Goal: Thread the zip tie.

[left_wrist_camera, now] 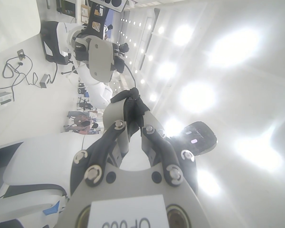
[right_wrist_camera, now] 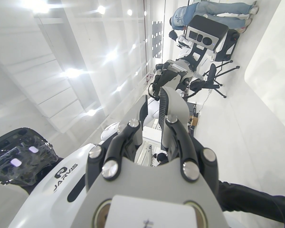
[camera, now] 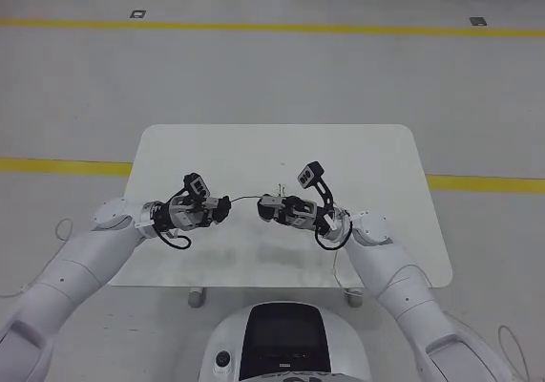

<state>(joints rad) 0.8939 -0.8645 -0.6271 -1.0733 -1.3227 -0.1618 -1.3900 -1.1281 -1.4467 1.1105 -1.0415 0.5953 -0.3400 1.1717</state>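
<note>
The left gripper (left_wrist_camera: pixel 133 98) is clamped on one end of the zip tie (camera: pixel 243 199), above the table (camera: pixel 367 153). The strap reaches the right gripper (right_wrist_camera: pixel 154 96), whose fingers stand slightly apart. Threading looks unstarted; next the free end needs pinching and aiming at the head.

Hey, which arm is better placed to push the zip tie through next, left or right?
Probably left: the left gripper has its fingers shut on one end of the zip tie, whose strap reaches the right gripper facing it.
</note>
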